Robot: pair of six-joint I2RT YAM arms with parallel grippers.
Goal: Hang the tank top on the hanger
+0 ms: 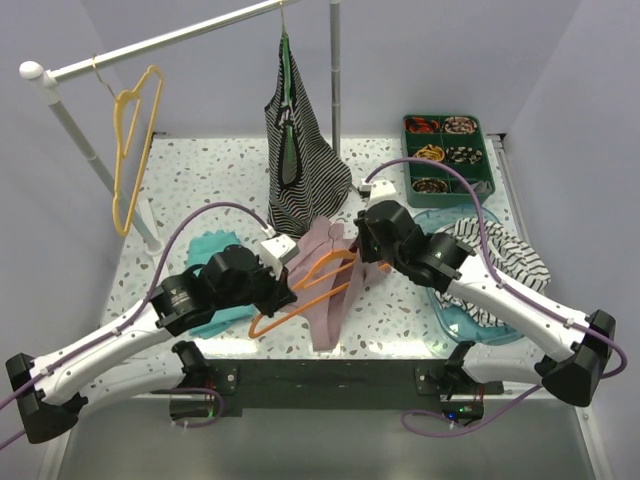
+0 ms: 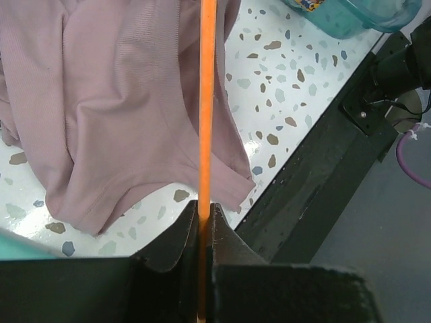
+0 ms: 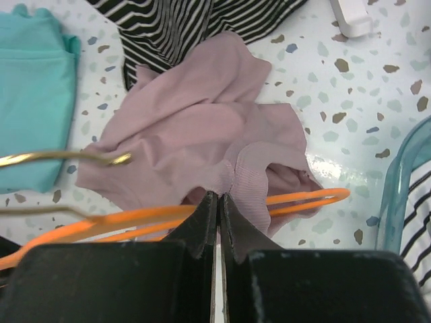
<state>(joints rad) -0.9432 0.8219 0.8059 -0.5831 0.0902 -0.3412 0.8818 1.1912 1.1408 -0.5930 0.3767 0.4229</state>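
Note:
The mauve-pink tank top (image 1: pixel 331 292) lies crumpled on the speckled table between both arms. The orange hanger (image 1: pixel 318 272) lies across it, one end passing through a fold of the cloth (image 3: pixel 306 199). My left gripper (image 1: pixel 284 292) is shut on the hanger's bar (image 2: pixel 205 101), which runs straight up between the fingers in the left wrist view; the tank top (image 2: pixel 121 101) lies under it. My right gripper (image 1: pixel 366 246) is shut on a ribbed edge of the tank top (image 3: pixel 202 121), just above the hanger. The hanger's metal hook (image 3: pixel 67 156) shows at the left.
A black-and-white striped top (image 1: pixel 296 160) on a green hanger hangs from the rail, and a yellow hanger (image 1: pixel 131 140) hangs to its left. A teal folded cloth (image 1: pixel 213 249) lies left. A green compartment tray (image 1: pixel 447 150) and a teal basin (image 1: pixel 470 318) with striped cloth stand right.

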